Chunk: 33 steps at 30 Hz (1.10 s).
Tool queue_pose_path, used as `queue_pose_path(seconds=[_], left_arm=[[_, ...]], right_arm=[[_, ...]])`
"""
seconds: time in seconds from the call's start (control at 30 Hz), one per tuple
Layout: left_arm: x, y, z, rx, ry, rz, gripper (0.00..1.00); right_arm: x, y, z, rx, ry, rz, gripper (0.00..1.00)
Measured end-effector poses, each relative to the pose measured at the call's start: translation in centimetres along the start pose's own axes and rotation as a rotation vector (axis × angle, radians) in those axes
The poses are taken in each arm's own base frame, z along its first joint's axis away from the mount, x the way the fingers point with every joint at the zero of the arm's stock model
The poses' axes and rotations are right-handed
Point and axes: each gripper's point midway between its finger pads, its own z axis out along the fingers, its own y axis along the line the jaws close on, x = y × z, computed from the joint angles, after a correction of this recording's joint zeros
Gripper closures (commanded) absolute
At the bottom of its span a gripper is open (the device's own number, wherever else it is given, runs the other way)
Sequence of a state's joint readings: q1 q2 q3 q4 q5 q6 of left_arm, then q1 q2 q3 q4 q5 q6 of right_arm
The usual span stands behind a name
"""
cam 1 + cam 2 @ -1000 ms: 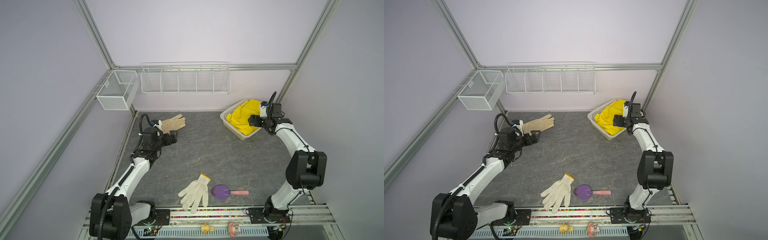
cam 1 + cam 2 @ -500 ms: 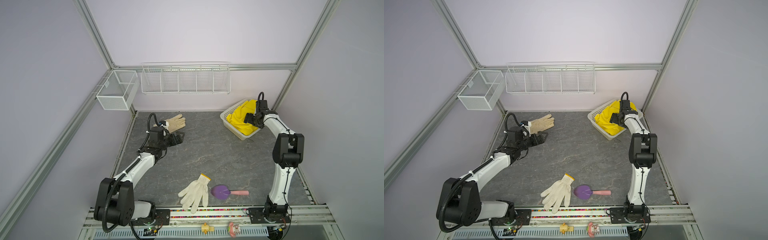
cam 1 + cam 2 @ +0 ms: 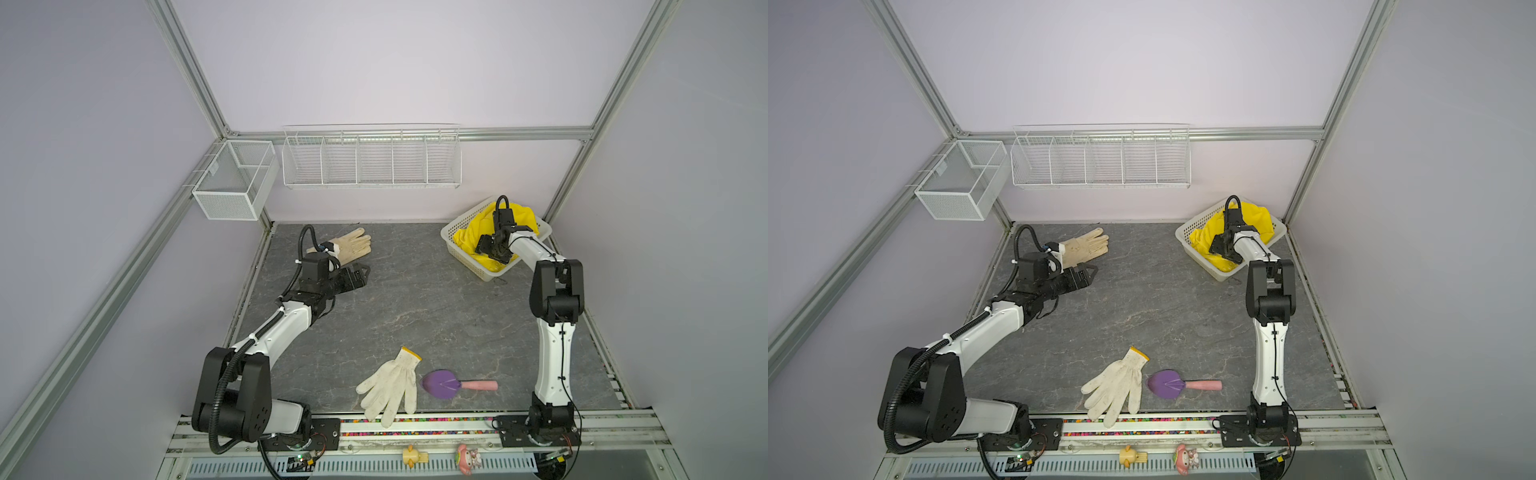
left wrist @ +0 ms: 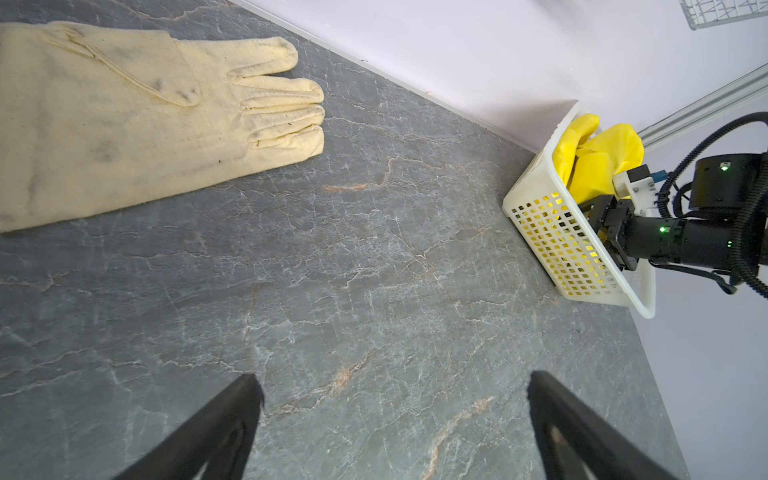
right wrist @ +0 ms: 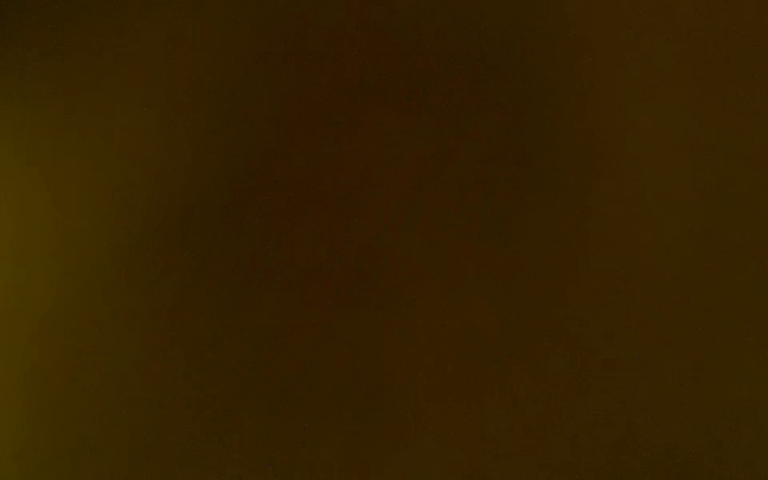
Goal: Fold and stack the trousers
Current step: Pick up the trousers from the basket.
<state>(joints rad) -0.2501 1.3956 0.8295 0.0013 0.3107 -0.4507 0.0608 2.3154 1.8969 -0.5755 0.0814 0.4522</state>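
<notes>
Now that right gripper (image 3: 488,251) has dived into the trousers (image 3: 471,233), grab's prob starting, can't tell if it's clamped; left gripper (image 3: 366,275) gapes open.

Bright yellow trousers (image 3: 471,232), crumpled, seemingly heaped in basket (image 3: 466,261)

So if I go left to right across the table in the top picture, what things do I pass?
First the cream glove, white glove, purple scoop, then the basket holding the yellow trousers.

Matt cloth trousers (image 3: 524,215), perforated plastic basket (image 3: 462,252)
</notes>
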Motion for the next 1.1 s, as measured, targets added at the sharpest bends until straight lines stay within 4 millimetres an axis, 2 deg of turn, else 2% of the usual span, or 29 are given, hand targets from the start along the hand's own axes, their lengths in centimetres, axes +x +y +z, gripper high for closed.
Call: queue_pose_path(seconds=[0.1,0.2,0.33,0.43,0.57,0.73,0.83,0.93,1.03,1.1], left_arm=[[0.1,0.1,0.0,-0.007,0.007,0.001,0.00],[0.3,0.2,0.0,-0.012,0.014,0.002,0.01],[0.4,0.3,0.0,-0.014,0.020,0.000,0.00],[0.4,0.3,0.0,-0.014,0.019,0.000,0.01],[-0.1,0.0,-0.1,-0.010,0.011,0.003,0.01],[-0.7,-0.4,-0.3,-0.005,0.000,0.007,0.00],[-0.8,-0.4,-0.4,-0.007,-0.006,0.008,0.00],[-1.0,-0.4,-0.7,-0.015,-0.012,0.008,0.00],[-1.6,-0.7,-1.3,-0.021,-0.023,0.014,0.00],[-2.4,-1.1,-1.9,-0.026,-0.042,0.025,0.00]], right_arm=[[-0.4,0.1,-0.3,-0.017,-0.012,0.005,0.75],[-1.1,0.8,-1.6,-0.067,-0.033,-0.001,0.83],[-2.6,1.9,-5.5,-0.175,-0.093,0.006,0.89],[-4.6,3.2,-10.1,-0.279,-0.180,0.006,0.89],[-7.5,5.3,-17.3,-0.412,-0.327,-0.022,0.89],[-9.3,7.7,-26.4,-0.550,-0.494,-0.079,0.89],[-9.2,8.8,-31.8,-0.616,-0.579,-0.126,0.89],[-8.2,10.1,-36.5,-0.672,-0.642,-0.184,0.89],[-6.3,12.0,-40.9,-0.726,-0.699,-0.263,0.89],[-4.2,14.0,-44.2,-0.779,-0.737,-0.336,0.89]])
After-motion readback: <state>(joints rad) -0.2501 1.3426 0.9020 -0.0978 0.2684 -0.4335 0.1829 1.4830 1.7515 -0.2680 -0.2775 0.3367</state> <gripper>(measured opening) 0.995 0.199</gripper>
